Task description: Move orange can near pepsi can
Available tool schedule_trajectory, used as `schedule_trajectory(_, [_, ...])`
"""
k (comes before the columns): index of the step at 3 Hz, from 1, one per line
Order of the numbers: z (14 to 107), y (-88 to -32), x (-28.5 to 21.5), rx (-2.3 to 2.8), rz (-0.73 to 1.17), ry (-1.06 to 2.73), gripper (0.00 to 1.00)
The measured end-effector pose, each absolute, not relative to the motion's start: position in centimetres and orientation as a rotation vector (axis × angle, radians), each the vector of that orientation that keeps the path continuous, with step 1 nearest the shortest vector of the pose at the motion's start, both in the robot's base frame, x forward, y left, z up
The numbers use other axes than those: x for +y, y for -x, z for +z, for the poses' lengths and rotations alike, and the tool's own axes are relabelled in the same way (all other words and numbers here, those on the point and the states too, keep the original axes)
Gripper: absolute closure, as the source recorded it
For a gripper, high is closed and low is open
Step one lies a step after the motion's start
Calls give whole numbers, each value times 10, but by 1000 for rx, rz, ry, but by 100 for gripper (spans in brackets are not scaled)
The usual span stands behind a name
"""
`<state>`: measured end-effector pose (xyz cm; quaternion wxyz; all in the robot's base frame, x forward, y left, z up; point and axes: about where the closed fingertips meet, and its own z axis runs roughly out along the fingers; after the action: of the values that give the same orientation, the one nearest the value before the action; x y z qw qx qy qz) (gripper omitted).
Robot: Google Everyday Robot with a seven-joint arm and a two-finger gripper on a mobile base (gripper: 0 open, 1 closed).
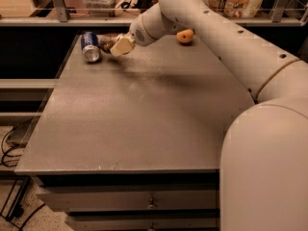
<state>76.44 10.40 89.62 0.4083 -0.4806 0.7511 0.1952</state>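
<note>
Camera view gives me the grey table (144,119) from the front, with my arm (216,30) reaching across from the right to its far left corner. The gripper (118,46) sits at that corner, low over the tabletop, its pale fingers (123,45) opening around the orange can (106,42). I see only the can's left end sticking out past the fingers, lying roughly on its side; it is dark and partly covered, so I cannot tell whether it rests on the surface or hangs just above it. The pepsi can (90,47) lies on its side just left of it, silver end toward me, blue body pointing to the back edge. The two cans are just beside each other, possibly touching. An orange fruit (185,35) rests near the back edge, well apart to the right, behind my arm. Drawer fronts (151,203) run below the table's front edge.
</note>
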Motion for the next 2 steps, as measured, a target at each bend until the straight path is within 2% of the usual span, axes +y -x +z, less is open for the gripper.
schedule_trajectory(1, [892,-768,113,1894,522,1179,0])
schedule_trajectory(2, [892,-765,121,1879,588,1160,0])
